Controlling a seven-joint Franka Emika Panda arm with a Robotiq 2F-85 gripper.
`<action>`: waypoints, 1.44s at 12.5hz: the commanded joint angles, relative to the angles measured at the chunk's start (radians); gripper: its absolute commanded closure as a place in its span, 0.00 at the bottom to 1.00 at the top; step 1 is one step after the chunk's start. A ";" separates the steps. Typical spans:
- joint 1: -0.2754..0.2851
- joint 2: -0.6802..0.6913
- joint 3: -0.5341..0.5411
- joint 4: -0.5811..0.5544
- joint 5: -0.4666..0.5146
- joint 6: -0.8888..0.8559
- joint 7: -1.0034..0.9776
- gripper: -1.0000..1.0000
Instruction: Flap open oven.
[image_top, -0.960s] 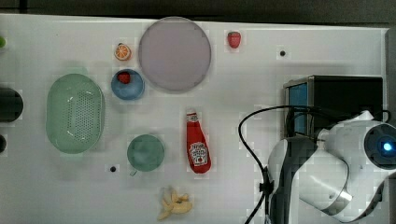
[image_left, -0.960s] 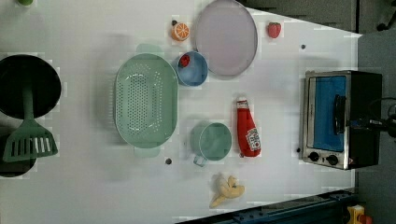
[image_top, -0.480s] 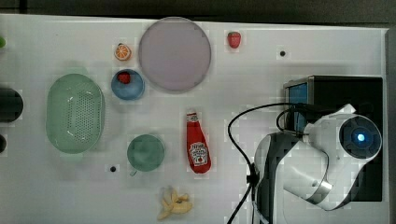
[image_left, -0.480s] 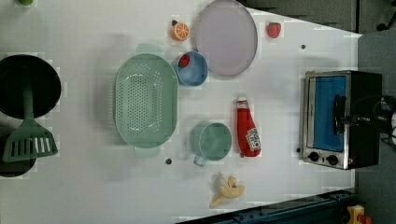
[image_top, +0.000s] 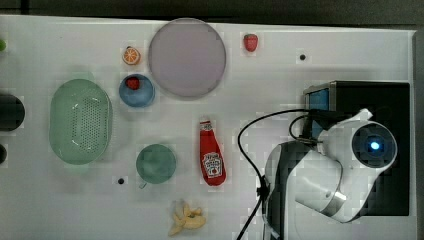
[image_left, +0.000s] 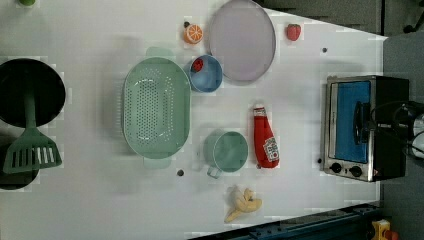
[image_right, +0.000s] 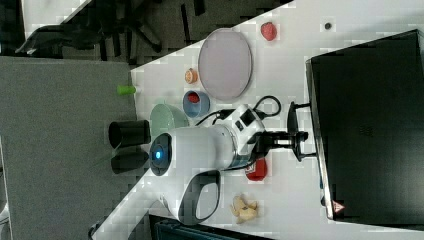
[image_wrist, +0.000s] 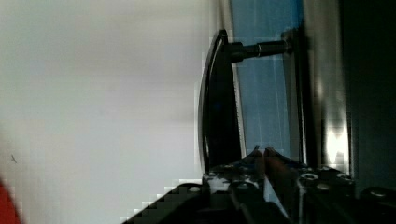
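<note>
Pincer (image_right: 298, 138) now nearly closed near oven (image_left: 380, 130) door handle (image_wrist: 217, 102), arm shifted closer than before, door shut.

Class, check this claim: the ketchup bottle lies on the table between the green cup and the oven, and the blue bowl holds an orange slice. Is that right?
Not quite. The ketchup bottle does lie between the green cup and the oven, but the blue bowl holds a small red item, not an orange slice. The orange slice sits on the table beside the bowl, as the left view shows.
</note>
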 joint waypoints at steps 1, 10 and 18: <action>0.055 0.002 0.075 -0.053 -0.102 0.021 0.052 0.83; 0.130 0.115 0.196 -0.077 -0.606 0.008 0.694 0.83; 0.263 0.301 0.233 -0.031 -0.899 -0.105 1.196 0.83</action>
